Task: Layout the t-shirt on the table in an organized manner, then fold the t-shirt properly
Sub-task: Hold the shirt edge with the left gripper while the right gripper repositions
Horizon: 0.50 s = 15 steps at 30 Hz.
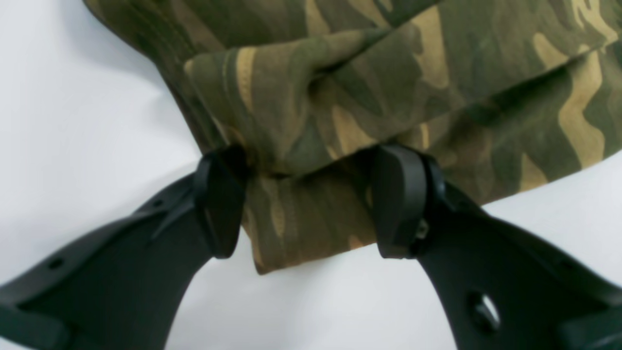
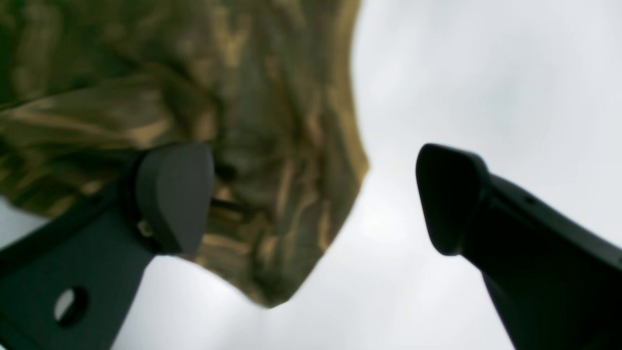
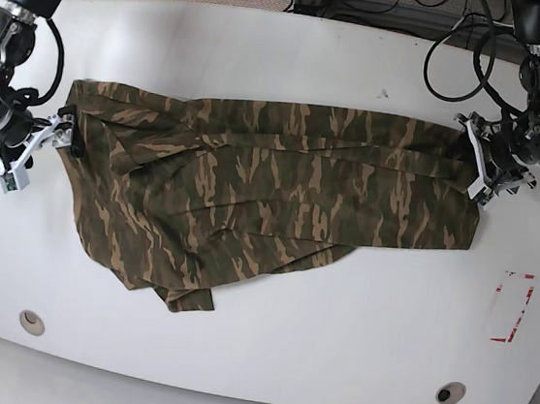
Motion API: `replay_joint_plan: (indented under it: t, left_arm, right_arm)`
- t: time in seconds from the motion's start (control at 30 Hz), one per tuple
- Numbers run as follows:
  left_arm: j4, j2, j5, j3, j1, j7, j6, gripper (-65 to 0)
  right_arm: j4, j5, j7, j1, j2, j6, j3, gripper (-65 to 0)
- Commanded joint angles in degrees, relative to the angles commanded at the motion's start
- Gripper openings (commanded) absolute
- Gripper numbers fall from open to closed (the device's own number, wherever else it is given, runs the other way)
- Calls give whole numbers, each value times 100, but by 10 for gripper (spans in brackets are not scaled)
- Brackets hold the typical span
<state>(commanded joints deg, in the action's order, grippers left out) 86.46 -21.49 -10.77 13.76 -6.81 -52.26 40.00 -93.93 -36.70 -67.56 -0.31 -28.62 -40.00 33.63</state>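
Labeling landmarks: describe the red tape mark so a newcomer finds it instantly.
Start at the white table and go to the base view's right edge, beyond the camouflage t-shirt. The red tape outline lies there, flat: the only red thing on the tabletop.

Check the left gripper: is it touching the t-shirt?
Touching. In the left wrist view, the left gripper has its jaws parted around a folded edge of the t-shirt, and both fingertips press against the cloth.

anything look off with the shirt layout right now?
Yes. The t-shirt is stretched across the table but not flat: its near-left part is bunched, with a folded flap sticking out toward the front edge. The left hand straddles a folded corner; the right hand is open at the other end.
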Motion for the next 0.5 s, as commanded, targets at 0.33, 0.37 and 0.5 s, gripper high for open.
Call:
replay_joint_plan:
  t: [0.33,0.37,0.5]
  left_arm:
    - [9,0,0,-229,0,0,0,-271]
    - [9,0,0,-229,0,0,0,-271]
    - [9,0,0,-229,0,0,0,-271]
  right_arm:
    - [-237,-290,-167,-897,774,0,246,0]
    - [-237,-290,-167,-949,809,0,246,0]
    - [-229,-290,-105,-1090,888,0,246,0]
